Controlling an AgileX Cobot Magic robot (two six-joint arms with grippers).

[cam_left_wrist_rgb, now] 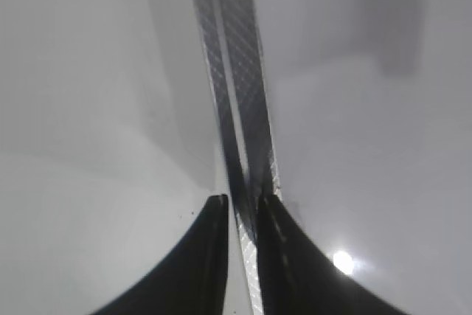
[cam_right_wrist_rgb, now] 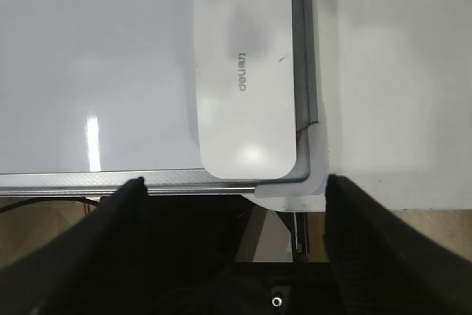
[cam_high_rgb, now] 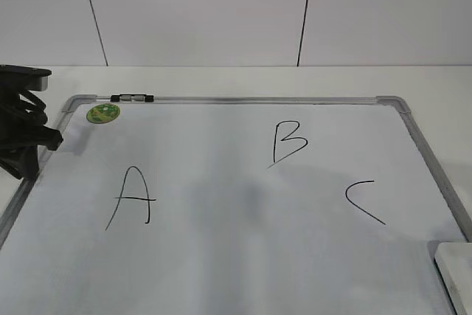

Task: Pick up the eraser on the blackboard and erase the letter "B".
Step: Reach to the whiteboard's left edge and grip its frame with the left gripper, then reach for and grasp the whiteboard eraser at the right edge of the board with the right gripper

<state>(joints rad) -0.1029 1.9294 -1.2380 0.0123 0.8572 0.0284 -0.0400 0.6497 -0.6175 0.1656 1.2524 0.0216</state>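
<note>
Right gripper [cam_right_wrist_rgb: 232, 182]: fingers spread wide, one dark finger [cam_right_wrist_rgb: 122, 219] at lower left of the right wrist view, the other at lower right, nothing between them. It hangs above the eraser [cam_right_wrist_rgb: 245, 71] without touching it; the near end of the eraser falls in the gap between the fingers.

Eraser: white, rounded, small grey print on top. It lies flat on the blackboard [cam_right_wrist_rgb: 96, 57], tight in the board's near right corner, its long side along the right frame rail and its short end at the near rail. That puts it by the near right corner of the tabletop. In the exterior view only a white sliver of it [cam_high_rgb: 456, 274] shows at the bottom right.

Left gripper [cam_left_wrist_rgb: 240, 215]: fingers nearly pressed together, pinching the frame rail [cam_left_wrist_rgb: 236, 94] of the blackboard, which runs up between them. In the exterior view it [cam_high_rgb: 26, 138] sits at the board's far left corner.

The letter "B" [cam_high_rgb: 287, 142] is intact, thin black line, toward the far edge of the blackboard, right of centre. "A" [cam_high_rgb: 133, 197] is nearer and left; "C" [cam_high_rgb: 363, 201] nearer and right. Green sticker [cam_high_rgb: 103, 113] at the far left corner.
</note>
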